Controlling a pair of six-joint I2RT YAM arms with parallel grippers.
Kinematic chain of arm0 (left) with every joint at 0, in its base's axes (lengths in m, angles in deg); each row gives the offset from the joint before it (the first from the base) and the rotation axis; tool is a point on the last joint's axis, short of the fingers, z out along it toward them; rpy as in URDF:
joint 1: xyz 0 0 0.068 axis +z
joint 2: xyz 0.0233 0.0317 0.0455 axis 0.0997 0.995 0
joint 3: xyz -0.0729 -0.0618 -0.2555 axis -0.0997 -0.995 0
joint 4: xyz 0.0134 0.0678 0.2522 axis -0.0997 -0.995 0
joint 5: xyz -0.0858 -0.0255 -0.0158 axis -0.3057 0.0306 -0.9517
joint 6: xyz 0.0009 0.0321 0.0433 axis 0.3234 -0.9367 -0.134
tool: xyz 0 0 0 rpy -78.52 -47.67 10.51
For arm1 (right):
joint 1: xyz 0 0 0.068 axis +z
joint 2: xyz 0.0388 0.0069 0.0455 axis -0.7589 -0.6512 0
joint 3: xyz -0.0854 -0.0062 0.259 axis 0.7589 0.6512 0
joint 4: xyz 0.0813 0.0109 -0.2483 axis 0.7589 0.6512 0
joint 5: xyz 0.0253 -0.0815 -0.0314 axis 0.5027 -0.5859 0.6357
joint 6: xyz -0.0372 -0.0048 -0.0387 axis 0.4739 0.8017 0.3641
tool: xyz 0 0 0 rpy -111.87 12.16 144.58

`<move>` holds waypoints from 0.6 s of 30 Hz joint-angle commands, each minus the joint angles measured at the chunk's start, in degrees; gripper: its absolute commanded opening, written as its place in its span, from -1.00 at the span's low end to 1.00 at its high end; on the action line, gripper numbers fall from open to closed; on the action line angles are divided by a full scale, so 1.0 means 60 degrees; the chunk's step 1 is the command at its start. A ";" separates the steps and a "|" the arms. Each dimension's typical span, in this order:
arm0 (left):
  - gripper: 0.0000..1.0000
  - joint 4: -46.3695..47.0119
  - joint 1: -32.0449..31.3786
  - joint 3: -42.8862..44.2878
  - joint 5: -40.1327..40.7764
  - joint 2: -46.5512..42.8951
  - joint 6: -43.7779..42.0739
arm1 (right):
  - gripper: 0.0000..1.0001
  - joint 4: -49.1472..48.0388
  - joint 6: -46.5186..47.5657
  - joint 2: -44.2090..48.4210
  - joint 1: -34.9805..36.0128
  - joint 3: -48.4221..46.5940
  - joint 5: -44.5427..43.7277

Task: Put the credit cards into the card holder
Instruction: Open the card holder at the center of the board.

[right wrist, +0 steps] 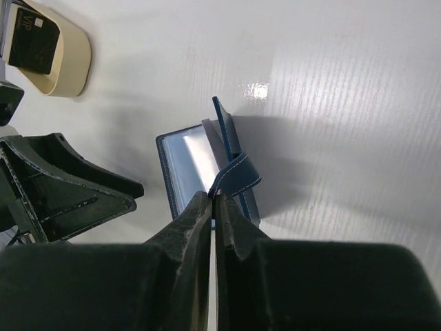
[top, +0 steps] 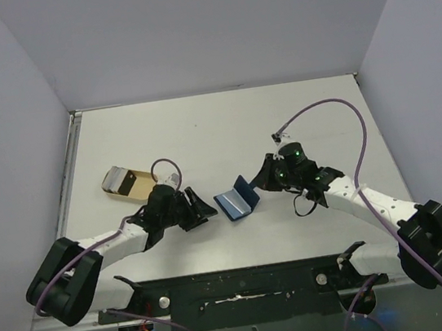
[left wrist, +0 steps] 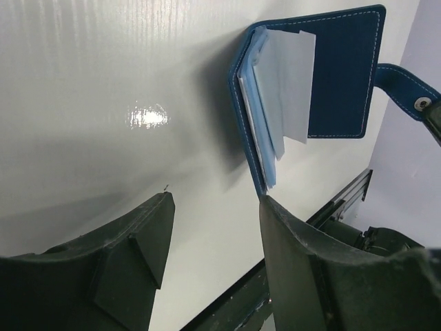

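- While our right gripper (right wrist: 214,201) is pressed together on the snap tab (right wrist: 238,174), the card holder (top: 237,200) hangs open above the table (top: 224,132).
- Our left gripper (left wrist: 217,200), spread and empty, sits just beside it.
- We see the credit cards (top: 128,181) well apart in the beige tray (top: 110,179).

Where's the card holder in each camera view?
Top external: card holder mid-frame, opened.
Left wrist: card holder upper right, beyond the open fingers.
Right wrist: card holder at centre, its snap tab pinched in the right gripper.
Shared landmark: the left gripper, next to the card holder in all three views.
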 commanded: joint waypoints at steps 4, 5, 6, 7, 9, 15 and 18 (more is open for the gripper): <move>0.10 0.2135 0.0087 0.0839 -0.1057 0.1034 -0.0052 | -1.00 -0.0251 0.0326 0.0404 -0.0212 0.0277 0.0509; 0.12 0.2281 0.0092 0.0888 -0.1065 0.1143 -0.0052 | -1.00 -0.0266 0.0325 0.0424 -0.0226 0.0339 0.0524; 0.13 0.2389 0.0093 0.0934 -0.1066 0.1264 -0.0083 | -1.00 -0.0305 0.0318 0.0447 -0.0237 0.0405 0.0546; 0.14 0.2414 0.0084 0.1035 -0.1074 0.1417 -0.0102 | -1.00 -0.0356 0.0310 0.0470 -0.0247 0.0483 0.0556; 0.14 0.2517 0.0097 0.1241 -0.1167 0.1773 -0.0146 | -1.00 -0.0394 0.0323 0.0514 -0.0281 0.0620 0.0543; 0.14 0.2786 0.0105 0.1710 -0.1250 0.2604 -0.0189 | -1.00 -0.0542 0.0350 0.0595 -0.0382 0.0873 0.0646; 0.06 0.2711 0.0100 0.1915 -0.1174 0.2829 -0.0316 | -1.00 -0.0529 0.0405 0.0603 -0.0448 0.0979 0.0623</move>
